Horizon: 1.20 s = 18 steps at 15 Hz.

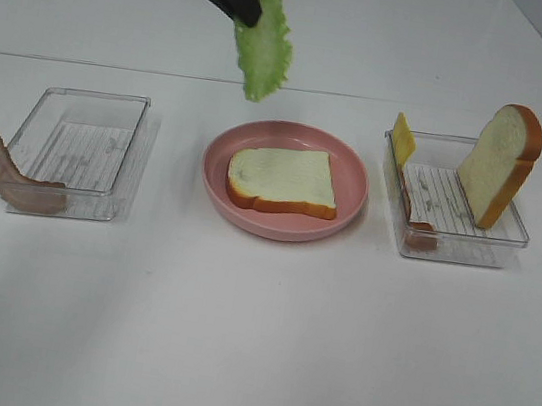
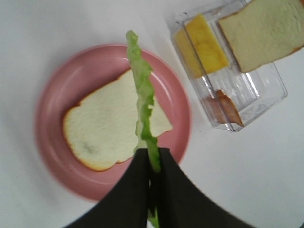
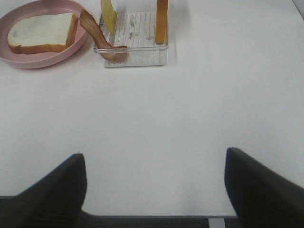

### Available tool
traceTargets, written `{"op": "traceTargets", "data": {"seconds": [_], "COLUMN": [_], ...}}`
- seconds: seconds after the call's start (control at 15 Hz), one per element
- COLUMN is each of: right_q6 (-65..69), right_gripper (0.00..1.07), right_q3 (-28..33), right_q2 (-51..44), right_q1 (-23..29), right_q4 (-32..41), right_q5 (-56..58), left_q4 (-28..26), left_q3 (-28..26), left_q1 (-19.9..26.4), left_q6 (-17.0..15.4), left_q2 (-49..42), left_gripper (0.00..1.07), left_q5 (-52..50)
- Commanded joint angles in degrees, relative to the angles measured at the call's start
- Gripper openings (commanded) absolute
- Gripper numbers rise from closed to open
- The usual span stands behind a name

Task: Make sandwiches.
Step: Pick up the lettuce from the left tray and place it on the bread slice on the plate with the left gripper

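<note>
One bread slice lies flat on the round pink plate; it also shows in the left wrist view and the right wrist view. My left gripper is shut on a green lettuce leaf and holds it high above the plate's far side; the leaf hangs edge-on over the bread. A second bread slice, a yellow cheese square and a bacon strip stand in the right tray. Another bacon strip hangs over the left tray's corner. My right gripper is open over bare table.
Two clear plastic trays flank the plate: the left tray and the right tray. The white table stretches wide in front of them.
</note>
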Motion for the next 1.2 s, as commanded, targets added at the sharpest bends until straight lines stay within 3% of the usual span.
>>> {"op": "traceTargets", "data": {"seconds": [0.07,0.33,0.6,1.0,1.07,1.2], "right_q6": [-0.1,-0.1,-0.1,-0.1,-0.1,-0.1], "right_gripper": [0.78,0.78,0.78,0.78,0.78,0.78], "right_q3": [0.2,0.2,0.2,0.2,0.2,0.2], "right_q2": [-1.2,-1.2,-1.2,-1.2,-1.2,-1.2], "right_q1": [0.0,0.0,0.0,0.0,0.0,0.0], "right_q4": [0.1,0.1,0.1,0.1,0.1,0.1], "right_q5": [-0.4,-0.4,-0.4,-0.4,-0.4,-0.4], "left_q4": [-4.8,-14.0,-19.8,-16.6,-11.8,-7.7], "left_q3": [-0.2,-0.3,-0.4,-0.5,-0.9,-1.1], "left_q1": [-2.1,-3.6,-3.9,-2.9,-2.9,-2.9], "left_q6": [2.8,4.6,7.2,7.1,5.9,4.3], "left_q2": [3.1,9.5,13.5,17.0,16.8,16.8], "left_gripper": [0.00,0.00,0.00,0.00,0.00,0.00], "left_q5": [-2.6,-4.6,-7.4,-8.2,-8.7,-8.7]}}
